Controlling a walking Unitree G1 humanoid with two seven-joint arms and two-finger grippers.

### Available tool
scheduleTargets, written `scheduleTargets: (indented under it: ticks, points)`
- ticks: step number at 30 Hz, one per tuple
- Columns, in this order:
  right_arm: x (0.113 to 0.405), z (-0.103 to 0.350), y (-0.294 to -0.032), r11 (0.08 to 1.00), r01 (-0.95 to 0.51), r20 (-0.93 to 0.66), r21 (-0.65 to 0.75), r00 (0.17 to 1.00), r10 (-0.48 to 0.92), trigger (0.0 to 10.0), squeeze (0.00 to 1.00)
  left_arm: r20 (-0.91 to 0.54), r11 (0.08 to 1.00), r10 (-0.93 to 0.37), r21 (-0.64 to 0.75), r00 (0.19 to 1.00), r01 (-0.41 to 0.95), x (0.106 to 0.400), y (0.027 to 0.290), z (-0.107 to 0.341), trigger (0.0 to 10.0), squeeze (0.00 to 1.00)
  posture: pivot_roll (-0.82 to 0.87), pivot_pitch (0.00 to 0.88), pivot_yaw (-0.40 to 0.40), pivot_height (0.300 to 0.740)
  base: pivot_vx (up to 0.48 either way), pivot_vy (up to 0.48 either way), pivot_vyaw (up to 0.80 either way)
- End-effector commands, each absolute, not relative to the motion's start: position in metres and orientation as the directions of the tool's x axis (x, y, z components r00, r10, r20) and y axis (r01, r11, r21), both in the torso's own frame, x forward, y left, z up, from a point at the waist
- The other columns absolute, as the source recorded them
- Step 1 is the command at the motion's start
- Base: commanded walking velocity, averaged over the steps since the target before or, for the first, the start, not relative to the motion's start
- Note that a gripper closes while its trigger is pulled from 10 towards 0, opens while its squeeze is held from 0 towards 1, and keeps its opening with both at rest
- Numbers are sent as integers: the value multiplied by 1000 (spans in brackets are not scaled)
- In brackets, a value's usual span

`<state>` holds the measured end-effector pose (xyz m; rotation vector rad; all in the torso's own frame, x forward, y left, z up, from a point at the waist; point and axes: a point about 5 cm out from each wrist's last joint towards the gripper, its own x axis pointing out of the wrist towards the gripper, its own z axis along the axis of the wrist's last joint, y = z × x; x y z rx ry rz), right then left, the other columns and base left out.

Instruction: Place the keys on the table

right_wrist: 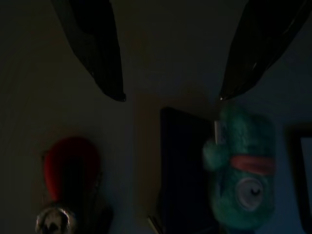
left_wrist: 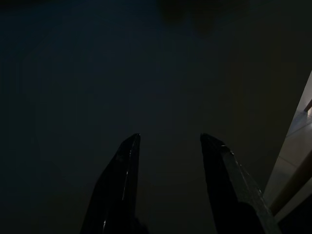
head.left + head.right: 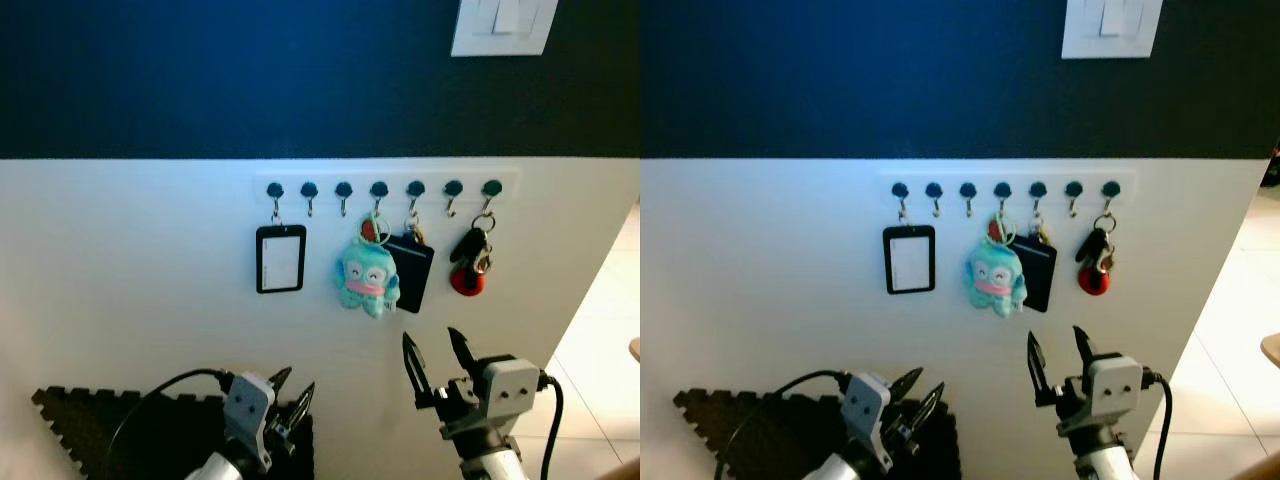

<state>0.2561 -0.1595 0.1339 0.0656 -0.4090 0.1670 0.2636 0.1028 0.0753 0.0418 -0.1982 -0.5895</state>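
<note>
Evidently the reach-and-grasp step is being set up, judging by the head views. A row of dark round hooks [image 3: 380, 190] is being seen on the white lower wall, and the bunch of keys with a red fob [image 3: 470, 262] is hanging from the last hook on the robot's right, with part of the table in view. The right gripper [image 3: 438, 357] is being held below the hooks, fingers spread and empty, pointing up toward the gap between the black card wallet [image 3: 412, 272] and the keys. The left gripper [image 3: 291, 393] is being kept low over the black foam table mat [image 3: 100, 425], fingers parted, nothing held.

From the left wrist view, two black fingers [image 2: 117, 187] are being shown apart against a dark wall.

From the right wrist view, the spread fingers [image 1: 97, 48] are being aimed at the wallet [image 1: 183, 165], with the keys' red fob [image 1: 70, 165] to one side and the teal plush toy keyring [image 1: 241, 165] to the other.

Next, the gripper is probably needing to be shifted toward the fob, closed on it, then lifted to clear the hook. Room is being limited by the wallet hanging near the keys; open tiled floor [image 3: 600, 330] is lying past the wall's right edge.
</note>
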Motion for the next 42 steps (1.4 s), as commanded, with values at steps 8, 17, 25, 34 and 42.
scheduleTargets:
  ticks: [8, 17, 25, 34, 42]
  points:
    - [281, 152, -143, 970, -229, 420, 79, 890, 176, 10000, 0, 150, 813, -581, 141, 800, 564, 264, 104, 77, 10000, 0, 7, 75, 31, 740, 0, 0, 0]
    - [286, 157, -129, 941, -325, 414, 95, 872, 260, 10000, 0, 149, 817, -576, 143, 804, 559, 264, 104, 78, 10000, 0, 13, 72, 23, 740, 0, 0, 0]
    - [282, 155, -111, 897, -431, 397, 94, 843, 363, 10000, 0, 145, 819, -572, 148, 807, 554, 264, 106, 79, 10000, 0, 14, 69, 25, 740, 0, 0, 0]
    - [279, 153, -122, 924, -365, 398, 116, 869, 293, 10000, 0, 148, 817, -575, 150, 805, 556, 263, 105, 79, 10000, 0, 17, 63, 24, 740, 0, 0, 0]
    - [269, 157, -147, 954, -286, 414, 91, 882, 225, 10000, 0, 143, 811, -584, 153, 799, 565, 261, 105, 78, 10000, 0, 11, 53, 28, 740, 0, 0, 0]
